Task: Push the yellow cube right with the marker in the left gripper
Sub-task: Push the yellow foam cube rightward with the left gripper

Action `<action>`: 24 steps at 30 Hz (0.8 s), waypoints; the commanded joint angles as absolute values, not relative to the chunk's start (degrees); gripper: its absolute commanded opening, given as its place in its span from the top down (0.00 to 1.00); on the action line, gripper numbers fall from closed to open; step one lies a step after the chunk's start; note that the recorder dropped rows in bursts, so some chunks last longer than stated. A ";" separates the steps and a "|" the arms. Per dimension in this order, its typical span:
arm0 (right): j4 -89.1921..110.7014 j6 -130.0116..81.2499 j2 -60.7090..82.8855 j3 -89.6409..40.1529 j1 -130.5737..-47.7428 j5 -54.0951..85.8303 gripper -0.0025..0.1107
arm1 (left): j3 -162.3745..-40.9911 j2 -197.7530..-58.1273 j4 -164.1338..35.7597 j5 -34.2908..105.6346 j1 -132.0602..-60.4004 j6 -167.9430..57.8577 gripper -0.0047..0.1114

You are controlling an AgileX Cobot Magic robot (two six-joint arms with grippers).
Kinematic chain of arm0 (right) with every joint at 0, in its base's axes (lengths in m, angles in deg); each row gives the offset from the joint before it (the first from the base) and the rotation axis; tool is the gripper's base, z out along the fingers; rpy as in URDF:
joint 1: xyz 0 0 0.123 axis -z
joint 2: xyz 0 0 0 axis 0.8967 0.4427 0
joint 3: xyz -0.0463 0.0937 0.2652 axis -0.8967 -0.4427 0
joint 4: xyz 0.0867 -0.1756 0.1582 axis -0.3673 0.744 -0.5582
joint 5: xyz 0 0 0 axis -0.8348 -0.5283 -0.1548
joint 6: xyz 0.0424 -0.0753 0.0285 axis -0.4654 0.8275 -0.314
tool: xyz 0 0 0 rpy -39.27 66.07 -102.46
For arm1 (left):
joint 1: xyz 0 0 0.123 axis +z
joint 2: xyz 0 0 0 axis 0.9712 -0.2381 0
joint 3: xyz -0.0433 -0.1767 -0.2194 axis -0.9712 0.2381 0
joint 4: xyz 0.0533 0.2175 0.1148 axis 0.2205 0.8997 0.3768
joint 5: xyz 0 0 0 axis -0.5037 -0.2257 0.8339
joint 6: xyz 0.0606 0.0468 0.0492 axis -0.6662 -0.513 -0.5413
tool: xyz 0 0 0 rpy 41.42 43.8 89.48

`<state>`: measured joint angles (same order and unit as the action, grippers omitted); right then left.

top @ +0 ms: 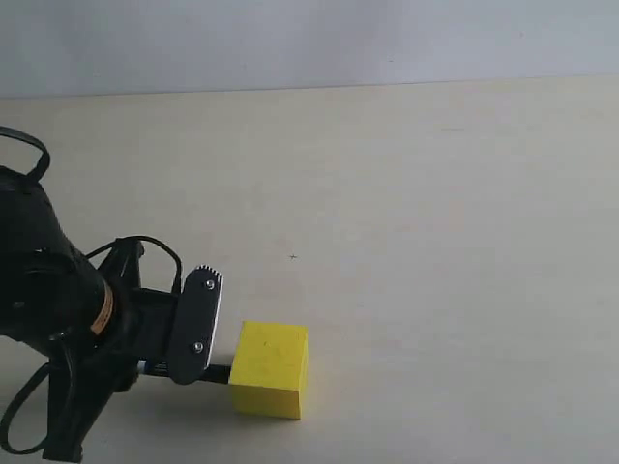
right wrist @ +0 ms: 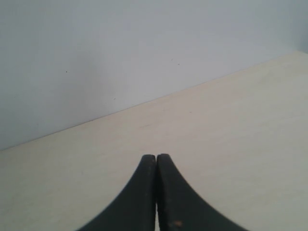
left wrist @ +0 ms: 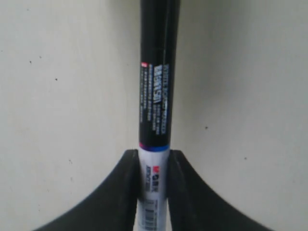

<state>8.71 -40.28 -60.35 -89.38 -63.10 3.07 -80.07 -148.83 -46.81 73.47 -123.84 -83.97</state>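
The yellow cube (top: 270,368) rests on the cream table near the front, left of centre. My left gripper (top: 193,333) is just left of it, low over the table, shut on the marker (left wrist: 154,110). Its white barrel is pinched between the black fingers (left wrist: 126,187) and its long black cap sticks out ahead. In the exterior view the marker's black tip (top: 219,372) reaches the cube's left face; whether it touches is unclear. The cube is out of the left wrist view. My right gripper (right wrist: 156,158) is shut and empty, and is not seen in the exterior view.
The cream table (top: 435,242) stretches right of and behind the cube, to a pale grey wall (top: 309,39) at the back. The left arm's black wrist and cables (top: 48,290) fill the lower left corner.
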 commanded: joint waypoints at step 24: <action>8.76 -40.29 -60.71 -89.64 -62.73 3.14 0.98 | -80.30 -148.83 -47.05 77.04 -124.30 -85.17 0.96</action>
